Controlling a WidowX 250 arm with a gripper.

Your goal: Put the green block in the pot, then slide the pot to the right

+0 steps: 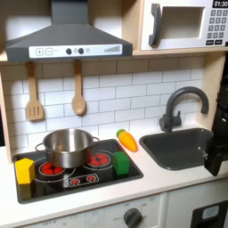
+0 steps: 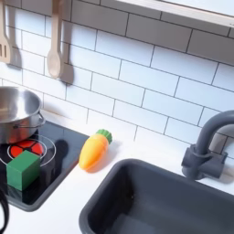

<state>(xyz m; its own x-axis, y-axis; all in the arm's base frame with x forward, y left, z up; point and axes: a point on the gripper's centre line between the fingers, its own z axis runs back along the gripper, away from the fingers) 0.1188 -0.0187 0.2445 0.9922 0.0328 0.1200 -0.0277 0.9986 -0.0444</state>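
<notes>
The small bright green cube-like block [image 1: 121, 162] is sitting on the black stovetop [image 1: 89, 183] at the lower centre of the first exterior view, just right of the front red burner [image 1: 96, 161]. In the second exterior view the same block [image 2: 23, 169] is lying at the lower left of the frame, its top face lighter than its sides, partly covering a glowing red burner ring [image 2: 32, 146].

The shiny silver round metal pot [image 1: 68, 146] is standing upright on the stovetop left of centre in the first exterior view, apart from the green block, with a small handle sticking out on each side. In the second exterior view its curved, reflective wall [image 2: 18, 113] is showing at the left edge of the frame.

A yellow block [image 1: 25, 171] is resting at the stovetop's left end. An orange toy carrot with a green tip [image 2: 93, 150] is lying on the white counter between the stove and the dark grey sink [image 2: 146, 201].

The black gripper [image 1: 216, 153] is hanging at the right edge of the first exterior view, in front of the sink's right end; whether its jaws are apart or together I cannot tell.
</notes>
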